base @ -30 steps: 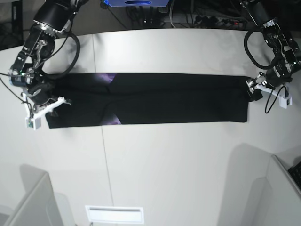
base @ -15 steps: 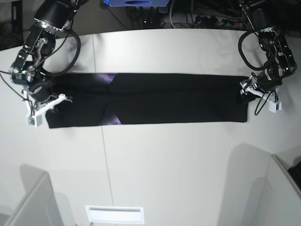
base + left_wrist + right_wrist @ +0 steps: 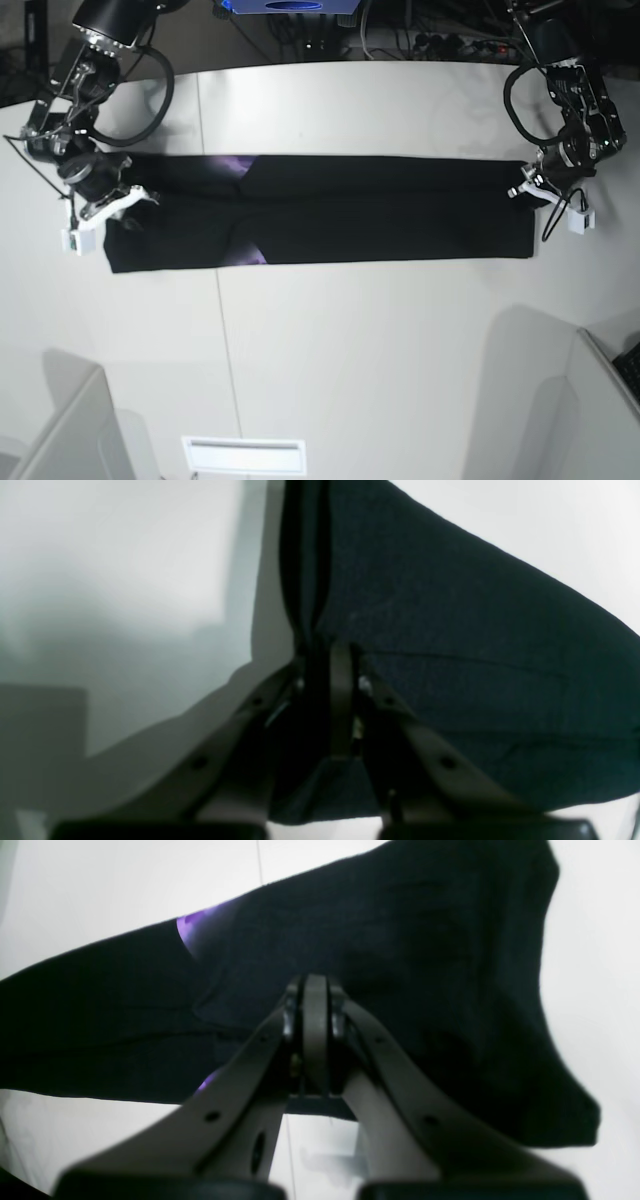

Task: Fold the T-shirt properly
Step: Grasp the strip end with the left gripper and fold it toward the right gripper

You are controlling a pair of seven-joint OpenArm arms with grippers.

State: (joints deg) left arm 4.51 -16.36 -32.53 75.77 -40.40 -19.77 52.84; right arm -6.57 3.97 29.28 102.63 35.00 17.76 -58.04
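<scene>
I see the T-shirt [image 3: 330, 210] lying as a long black band across the table [image 3: 350, 340]. My left hand [image 3: 330, 680] pinches an end; my right hand [image 3: 315, 1005] is shut and empty above the other. It's soft, light and limp; I'd grip near the corners.

The table [image 3: 350, 340] is pale grey-white, its far edge curved; 1 thin seam runs from the far edge toward the near edge, left of the middle; a slotted white plate [image 3: 243, 456] sits flush at the near edge; the near left and near right corners are cut by grey panels. The T-shirt [image 3: 380, 220] lies flat on it as 1 long black band, parallel to the far edge and nearer that edge than the near one, reaching almost to both side edges; 2 small purple patches show where it crosses the seam.
</scene>
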